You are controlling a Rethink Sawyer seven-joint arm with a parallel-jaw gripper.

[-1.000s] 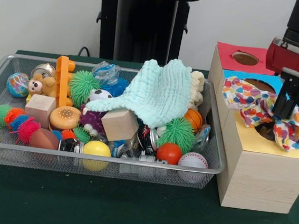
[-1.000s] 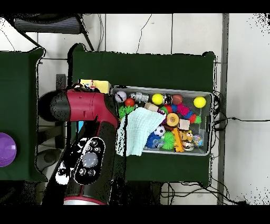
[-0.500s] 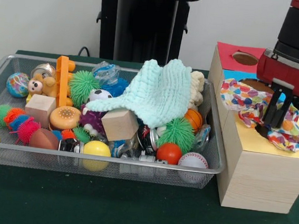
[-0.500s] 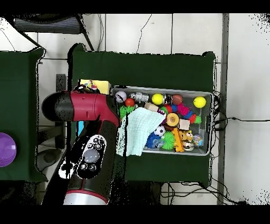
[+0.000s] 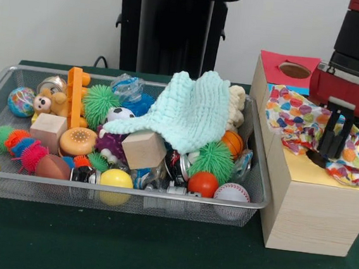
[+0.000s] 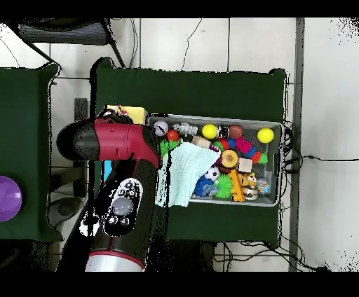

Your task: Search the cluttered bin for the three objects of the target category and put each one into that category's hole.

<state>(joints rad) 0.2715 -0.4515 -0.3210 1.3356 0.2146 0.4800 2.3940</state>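
The gripper [image 5: 333,131] is hanging over the wooden box [image 5: 309,207], fingers fully closed w/ no gap, and is resting against the colourful cloth [image 5: 298,124], prob. to poke it down into the hole [image 5: 318,158] in the yellow top; the cloth is draping across the box top, mostly outside the hole, so this one isn't in yet; the front view is showing cloth, hole & fingers; overhead, the red arm [image 6: 116,143] is covering them, but the bin [image 6: 275,126] is lying in full view.
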